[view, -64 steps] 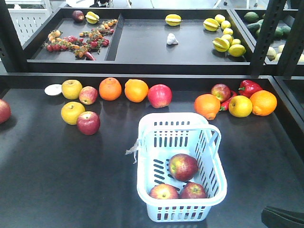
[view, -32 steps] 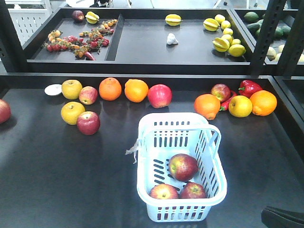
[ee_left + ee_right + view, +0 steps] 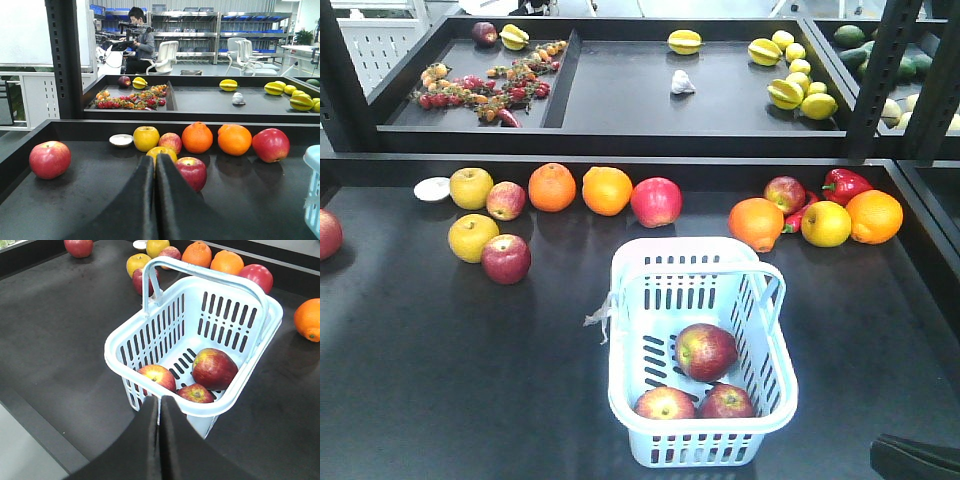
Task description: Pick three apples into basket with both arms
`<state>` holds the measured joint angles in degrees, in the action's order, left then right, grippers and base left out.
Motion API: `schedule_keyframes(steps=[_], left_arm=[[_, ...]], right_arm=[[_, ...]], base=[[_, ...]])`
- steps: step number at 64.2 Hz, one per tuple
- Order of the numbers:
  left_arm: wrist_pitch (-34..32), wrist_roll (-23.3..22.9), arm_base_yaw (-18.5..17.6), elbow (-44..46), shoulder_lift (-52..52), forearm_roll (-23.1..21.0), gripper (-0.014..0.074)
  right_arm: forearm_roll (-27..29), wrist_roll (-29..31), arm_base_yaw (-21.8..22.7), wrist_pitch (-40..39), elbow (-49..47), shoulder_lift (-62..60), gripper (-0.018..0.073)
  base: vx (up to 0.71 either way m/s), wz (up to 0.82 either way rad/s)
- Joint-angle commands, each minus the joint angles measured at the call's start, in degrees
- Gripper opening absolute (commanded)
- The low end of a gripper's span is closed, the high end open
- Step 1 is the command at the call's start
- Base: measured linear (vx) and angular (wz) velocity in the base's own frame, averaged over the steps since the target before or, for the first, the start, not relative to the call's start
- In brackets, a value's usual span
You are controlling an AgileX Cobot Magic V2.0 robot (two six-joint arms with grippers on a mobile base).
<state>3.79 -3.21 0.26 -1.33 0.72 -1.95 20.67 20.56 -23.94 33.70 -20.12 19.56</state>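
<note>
Your three apples (image 3: 706, 352) are already sitting inside the basket (image 3: 638, 310), one toward the middle of the floor and two pressed against the near wall at about six o'clock (a tight cluster, touching or nearly so). The basket is standing upright on the worktop (image 3: 440, 360), its long axis running toward you, handles raised.

From the right wrist view, you are looking down on it: the right gripper (image 3: 159, 405) is hanging to the right of the basket with its fingers pressed together, holding nothing, and the apples are lying at twelve o'clock just past the tips. The left gripper (image 3: 154, 165) is likewise pinched closed and empty, pointing at loose fruit, with the basket's edge at three o'clock.

By my reading the count is met; the right arm is the nearer.
</note>
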Motion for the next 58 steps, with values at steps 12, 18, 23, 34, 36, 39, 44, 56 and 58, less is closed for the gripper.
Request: schedule_keyframes(steps=[12,18,23,34,36,39,44,56,58], left_arm=[[-3.8,-0.6,0.3,-1.6,1.2,-0.6,-0.0008],[-3.8,-0.6,0.3,-1.6,1.2,-0.6,-0.0008],[-3.8,-0.6,0.3,-1.6,1.2,-0.6,-0.0008],[-3.8,-0.6,0.3,-1.6,1.2,-0.6,-0.0008],[-3.8,-0.6,0.3,-1.6,1.2,-0.6,-0.0008],[-3.8,-0.6,0.3,-1.6,1.2,-0.6,-0.0008],[-3.8,-0.6,0.3,-1.6,1.2,-0.6,-0.0008],[-3.8,-0.6,0.3,-1.6,1.2,-0.6,-0.0008],[-3.8,-0.6,0.3,-1.6,1.2,-0.6,-0.0008]], right_arm=[[0.5,0.5,0.0,-4.2,-1.5,0.4,-0.0003],[-0.3,0.5,0.1,-4.2,-1.3,0.4,-0.0003],[-2.2,0.4,0.1,-7.2,1.1,0.0,-0.0003],[-5.3,-9.7,3.4,-18.4,11.0,-5.4,-0.0003],[-6.0,-12.9,5.3,-19.0,12.5,-6.9,-0.0003],[-7.5,-17.1,9.0,-19.2,14.6,-8.9,-0.0003],[-11.2,-23.0,14.2,-19.2,17.6,-12.4,-0.0003],[-16.3,-28.9,21.3,-20.3,22.2,-20.4,-0.0003],[-16.3,-28.9,21.9,-21.0,22.5,-20.8,-0.0003]], base=[[0.00,0.00],[0.00,0.00],[0.00,0.00],[0.00,0.00],[0.00,0.00],[0.00,0.00],[0.00,0.00],[0.00,0.00],[0.00,0.00]])
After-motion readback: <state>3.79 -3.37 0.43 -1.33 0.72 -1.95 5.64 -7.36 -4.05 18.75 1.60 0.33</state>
